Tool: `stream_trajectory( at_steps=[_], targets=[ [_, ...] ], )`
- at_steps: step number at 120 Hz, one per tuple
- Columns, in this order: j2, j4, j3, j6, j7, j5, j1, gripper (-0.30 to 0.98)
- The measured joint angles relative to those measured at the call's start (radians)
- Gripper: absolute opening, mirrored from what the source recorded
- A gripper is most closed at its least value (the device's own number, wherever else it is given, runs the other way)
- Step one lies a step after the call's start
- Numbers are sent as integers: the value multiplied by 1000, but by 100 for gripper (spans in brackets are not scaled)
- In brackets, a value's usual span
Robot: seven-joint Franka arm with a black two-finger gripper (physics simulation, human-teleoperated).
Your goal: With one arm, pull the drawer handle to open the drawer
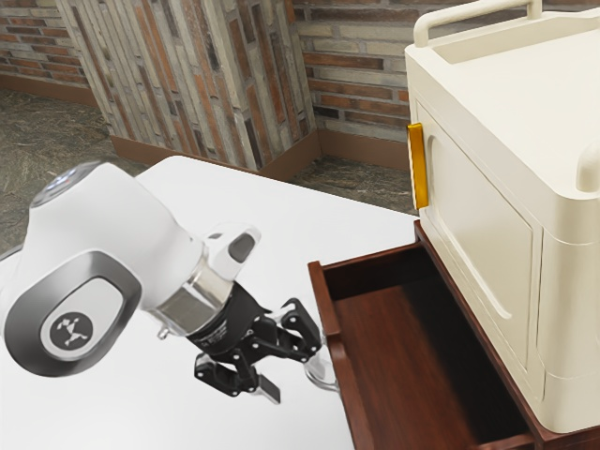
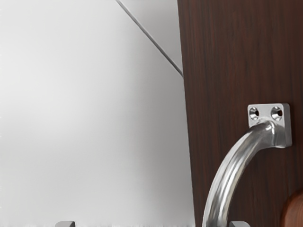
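Jaws spread apart, not clamped on anything: that is how the gripper [image 1: 292,371] stands at the end of the white arm [image 1: 127,244], and the wrist view puts its two tips wide of each other. The drawer is already well out, so I judge the pull to be at or near its finish. If more travel is wanted, shift the hand sideways first, so that the handle sits midway between the fingers, then close firmly on the bar and draw straight back from the cabinet toward the exterior view's left, slowly and with no twist at the wrist. A slanted pull could make the drawer bind, and a hooked fingertip could slip off the curve. If this is far enough, back off cleanly and avoid nudging the front panel inward.

Next to the right comes the curved metal handle [image 2: 227,177], set on the front of the drawer [image 1: 328,319]. In the wrist view the bar runs down between the fingertips, much nearer one than the other; whether it touches that finger I can't tell. Farther right, the drawer's open tray reaches back to the dark cabinet [image 1: 567,439], with the cream box [image 1: 478,244] resting on top.
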Motion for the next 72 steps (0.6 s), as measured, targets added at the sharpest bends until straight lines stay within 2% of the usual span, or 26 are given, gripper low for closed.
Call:
stream_trajectory(
  at_steps=[72],
  targets=[
    [-53,-32,24,-44,-18,32,1,39]
  ],
)
